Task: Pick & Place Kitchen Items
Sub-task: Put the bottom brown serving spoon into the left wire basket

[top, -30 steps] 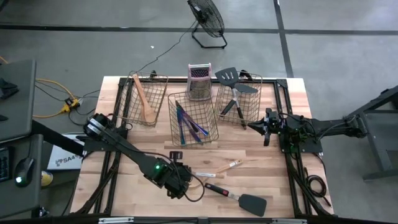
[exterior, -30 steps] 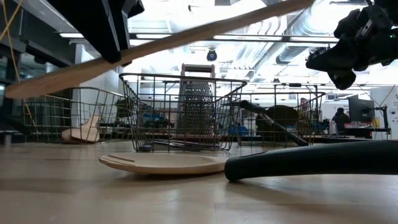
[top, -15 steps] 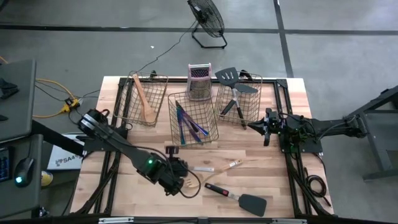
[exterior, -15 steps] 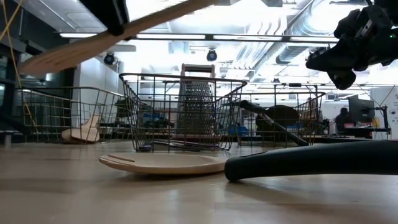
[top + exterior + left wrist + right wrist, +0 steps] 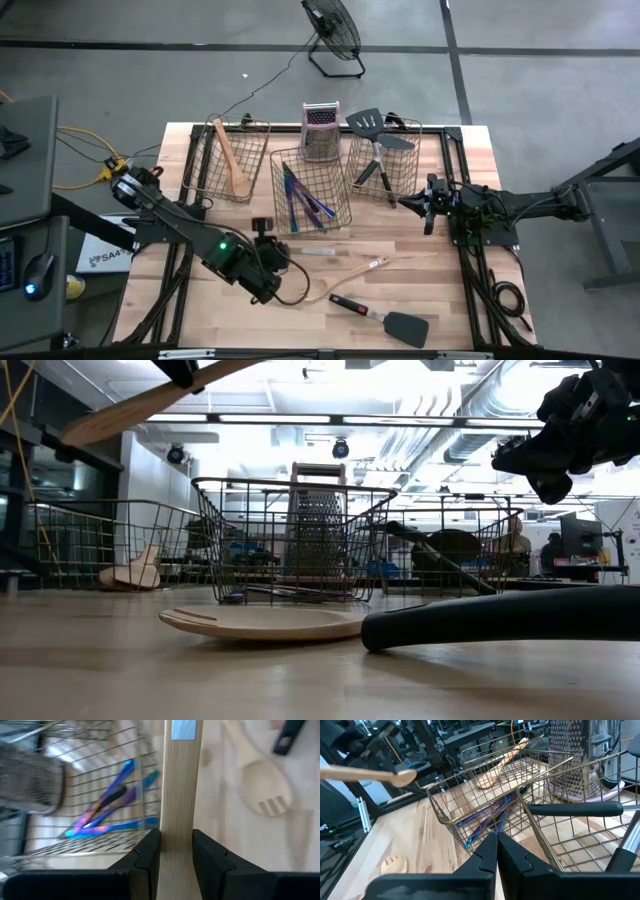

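Note:
My left gripper [image 5: 280,254] is above the table's near left middle, shut on a long pale wooden utensil [image 5: 312,251]. The low view shows the utensil [image 5: 140,405] tilted high over the table. On the tabletop lie a slotted wooden spoon [image 5: 345,282] and a black spatula with a red-black handle [image 5: 385,318]. My right gripper [image 5: 430,205] is shut on nothing, off at the table's right, above the tabletop. My left gripper pinches the wooden utensil's flat handle [image 5: 176,845] between its two fingers [image 5: 148,855], one on each long side. The fingers slant down, and the handle runs on ahead of them toward the table's right. The utensil is lifted clear of the table.
Three wire baskets stand at the back: the left one [image 5: 235,160] with a wooden utensil, the middle one [image 5: 310,190] with iridescent cutlery [image 5: 107,805], the right one [image 5: 385,155] with black spatulas. A metal box grater [image 5: 320,130] stands behind the middle basket.
My left gripper has risen and gone toward the table's far left, tipping less steeply, still shut on the wooden utensil. The utensil has gone up with it, higher above the table than before.

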